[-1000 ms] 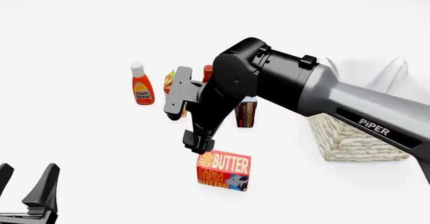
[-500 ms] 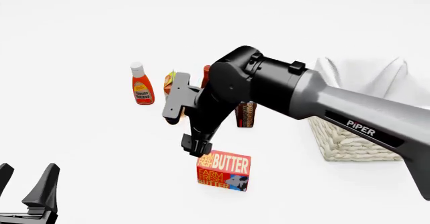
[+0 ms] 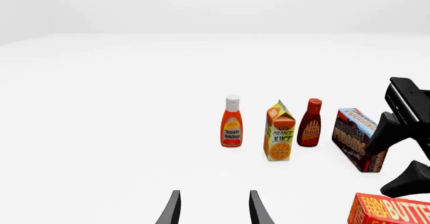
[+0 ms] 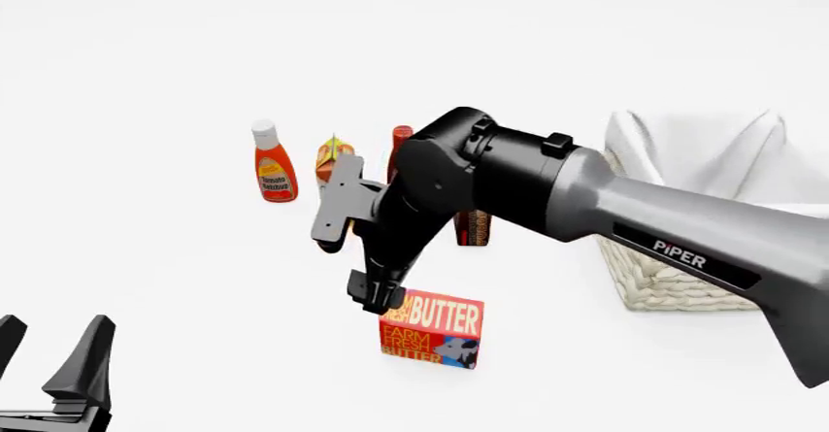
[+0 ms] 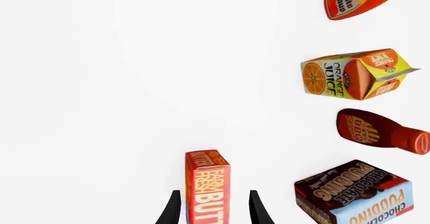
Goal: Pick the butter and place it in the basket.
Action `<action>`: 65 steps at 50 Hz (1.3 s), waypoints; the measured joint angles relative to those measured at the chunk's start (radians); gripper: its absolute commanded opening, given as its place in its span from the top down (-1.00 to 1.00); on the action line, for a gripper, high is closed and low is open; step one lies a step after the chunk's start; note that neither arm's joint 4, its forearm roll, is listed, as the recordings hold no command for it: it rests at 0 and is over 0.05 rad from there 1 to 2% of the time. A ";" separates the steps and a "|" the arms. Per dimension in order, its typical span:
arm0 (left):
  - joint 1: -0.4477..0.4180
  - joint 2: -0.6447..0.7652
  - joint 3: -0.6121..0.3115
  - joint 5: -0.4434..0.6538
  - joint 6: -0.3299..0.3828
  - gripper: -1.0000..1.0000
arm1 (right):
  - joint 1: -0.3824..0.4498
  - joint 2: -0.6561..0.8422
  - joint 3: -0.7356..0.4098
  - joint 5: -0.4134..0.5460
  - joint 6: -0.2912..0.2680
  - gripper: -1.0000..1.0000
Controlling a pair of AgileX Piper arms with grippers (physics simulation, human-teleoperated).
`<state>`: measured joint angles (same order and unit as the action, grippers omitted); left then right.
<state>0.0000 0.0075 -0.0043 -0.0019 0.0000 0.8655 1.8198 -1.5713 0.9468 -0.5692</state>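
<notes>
One butter box lies flat near the table's front edge, one basket toward its right edge; beyond stand a ketchup bottle, orange juice carton, BBQ sauce bottle and pudding box. The right gripper is still above the butter, jaws spread, not clamped. The left gripper hangs parted, holding nothing

One butter box, one basket, one ketchup bottle, one BBQ sauce bottle. One orange juice carton and one chocolate pudding box. Two grippers: left gripper, right gripper.
</notes>
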 measured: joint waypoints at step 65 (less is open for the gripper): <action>0.000 0.000 0.000 0.000 0.000 -1.00 | -0.020 0.030 0.074 -0.060 0.010 -1.00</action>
<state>0.0000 0.0075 -0.0043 -0.0019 0.0000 0.8451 1.8497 -1.4970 0.8866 -0.5588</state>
